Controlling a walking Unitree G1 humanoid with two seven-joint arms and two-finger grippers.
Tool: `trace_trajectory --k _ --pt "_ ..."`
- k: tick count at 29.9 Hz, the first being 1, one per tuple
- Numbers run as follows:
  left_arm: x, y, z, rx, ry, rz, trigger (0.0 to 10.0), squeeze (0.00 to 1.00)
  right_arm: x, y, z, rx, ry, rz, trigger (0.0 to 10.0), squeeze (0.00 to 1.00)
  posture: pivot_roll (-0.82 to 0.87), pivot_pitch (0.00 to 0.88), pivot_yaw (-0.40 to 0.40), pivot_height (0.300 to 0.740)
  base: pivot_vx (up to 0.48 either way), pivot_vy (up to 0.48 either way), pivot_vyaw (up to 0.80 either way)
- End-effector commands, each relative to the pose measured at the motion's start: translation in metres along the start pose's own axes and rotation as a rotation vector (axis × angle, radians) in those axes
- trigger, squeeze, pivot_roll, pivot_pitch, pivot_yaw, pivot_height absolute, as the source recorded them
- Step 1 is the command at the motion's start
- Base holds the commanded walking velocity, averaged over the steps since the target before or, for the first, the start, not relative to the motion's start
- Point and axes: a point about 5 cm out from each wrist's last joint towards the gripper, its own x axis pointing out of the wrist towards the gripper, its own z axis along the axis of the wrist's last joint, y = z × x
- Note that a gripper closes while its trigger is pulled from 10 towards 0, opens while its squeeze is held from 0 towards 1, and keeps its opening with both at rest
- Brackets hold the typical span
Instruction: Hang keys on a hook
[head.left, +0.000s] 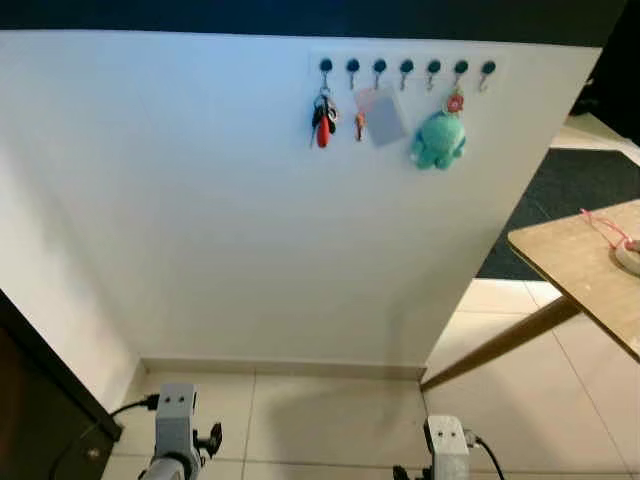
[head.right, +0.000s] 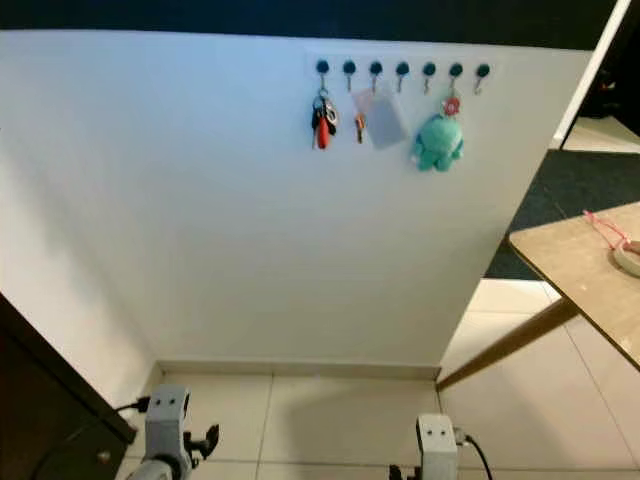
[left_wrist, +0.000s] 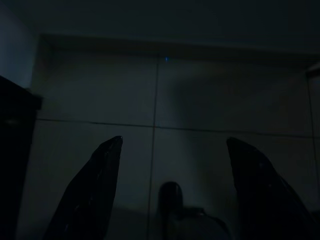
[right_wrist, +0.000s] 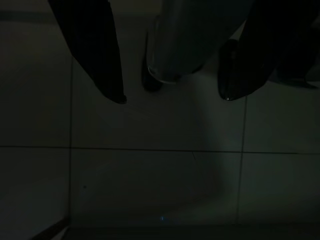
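keys (head.left: 323, 118) with red fob hang on the leftmost hook (head.left: 325, 66) of the wall's top-edge row, teal plush (head.left: 438, 139) further right. i see both arms idle low over floor tiles: left gripper (left_wrist: 170, 150) and right gripper (right_wrist: 172, 97) fingers spread, holding nothing.

No readable text, labels, brands or numbers anywhere. The card (head.left: 384, 117) hanging on the hook row (head.left: 406, 67) looks blank. Key tags (head.left: 322, 120) too small to read.
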Motion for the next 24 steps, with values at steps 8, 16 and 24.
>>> trace_trajectory --k 8,16,24 --pt "0.0000 -0.0012 -0.0032 0.042 0.024 0.019 10.0 0.00 0.0004 -0.0043 0.0052 0.001 -0.021 -0.015 10.0 0.00 0.03 0.035 0.005 0.740 0.000 -0.060 0.00" --pt "0.0005 -0.0024 -0.0013 0.062 0.011 0.019 10.0 0.00 0.0020 -0.0034 0.0094 -0.013 -0.028 -0.023 10.0 0.00 0.04 0.042 0.009 0.740 0.000 0.000 0.00" --pt "-0.0008 -0.0012 0.0005 0.037 -0.031 0.036 10.0 0.00 0.0023 -0.0023 0.0104 -0.009 -0.036 -0.022 10.0 0.00 0.05 0.045 0.007 0.740 0.000 0.000 -0.51"
